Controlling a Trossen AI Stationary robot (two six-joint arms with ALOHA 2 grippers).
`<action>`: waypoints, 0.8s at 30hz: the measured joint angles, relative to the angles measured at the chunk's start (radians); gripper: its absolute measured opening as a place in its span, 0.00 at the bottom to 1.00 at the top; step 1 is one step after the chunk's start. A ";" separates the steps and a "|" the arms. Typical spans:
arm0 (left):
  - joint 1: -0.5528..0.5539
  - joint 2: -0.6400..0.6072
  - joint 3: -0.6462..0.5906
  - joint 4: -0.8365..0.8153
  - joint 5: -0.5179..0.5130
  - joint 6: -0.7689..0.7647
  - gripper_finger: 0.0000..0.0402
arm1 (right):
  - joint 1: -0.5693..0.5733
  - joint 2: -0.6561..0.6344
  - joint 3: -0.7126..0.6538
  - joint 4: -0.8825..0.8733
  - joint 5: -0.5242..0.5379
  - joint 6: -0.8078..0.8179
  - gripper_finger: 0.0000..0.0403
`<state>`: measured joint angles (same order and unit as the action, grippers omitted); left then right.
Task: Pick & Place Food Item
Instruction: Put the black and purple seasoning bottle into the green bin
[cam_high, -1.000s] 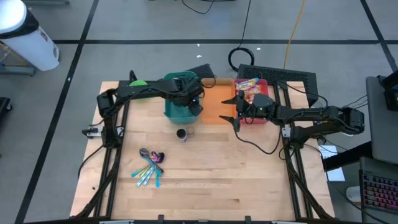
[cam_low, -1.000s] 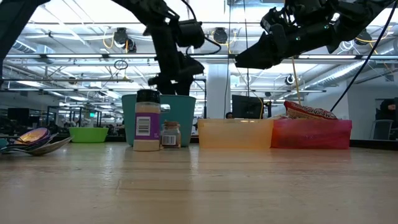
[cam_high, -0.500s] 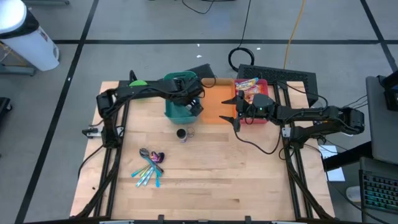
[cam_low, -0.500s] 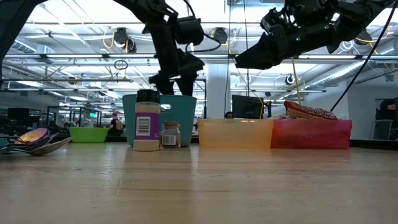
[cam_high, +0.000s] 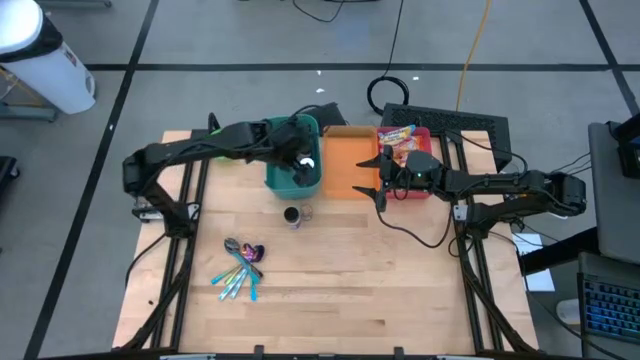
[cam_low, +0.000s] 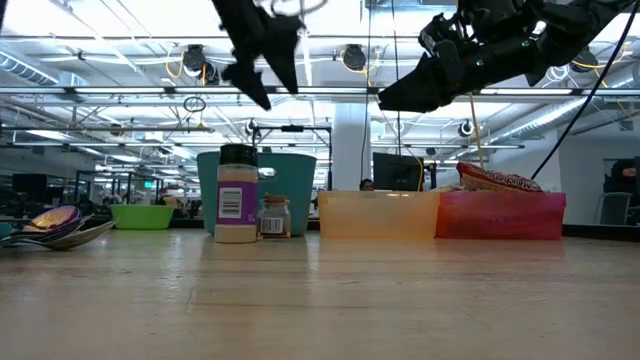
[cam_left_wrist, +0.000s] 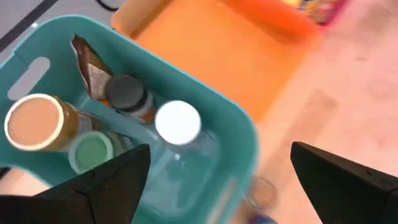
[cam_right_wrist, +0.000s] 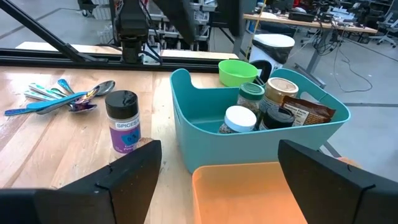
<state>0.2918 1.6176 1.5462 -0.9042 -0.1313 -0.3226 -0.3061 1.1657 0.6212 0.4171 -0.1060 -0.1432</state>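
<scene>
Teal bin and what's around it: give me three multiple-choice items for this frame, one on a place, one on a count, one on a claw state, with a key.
1. Where does the spice jar with the purple label stand?
A. inside the teal bin
B. on the table outside the teal bin
C. in the orange tray

2. How many trays sit in the row beside the teal bin?
A. one
B. two
C. four

3. How is the left claw?
A. open, empty, above the teal bin
B. shut on a jar
C. resting on the spoons

Key: 1 B, the right wrist view shows the jar on bare wood in front of the bin wall. 2 B, the high view shows an orange tray and a red tray. 3 A, the left wrist view shows its fingers spread wide with nothing between them, jars below in the bin.
</scene>
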 joint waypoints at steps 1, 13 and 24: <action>-0.020 -0.016 0.000 -0.011 0.000 -0.006 0.99 | 0.000 0.000 0.000 0.000 0.000 0.000 0.79; -0.276 0.036 0.000 -0.125 0.053 -0.109 0.99 | 0.000 0.000 0.000 0.002 0.000 0.000 0.79; -0.319 0.152 0.000 -0.253 -0.055 -0.253 0.99 | 0.000 0.000 0.000 0.009 0.000 0.027 0.79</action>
<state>-0.0270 1.7701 1.5459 -1.1574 -0.1862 -0.5759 -0.3058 1.1660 0.6212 0.4260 -0.1062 -0.1167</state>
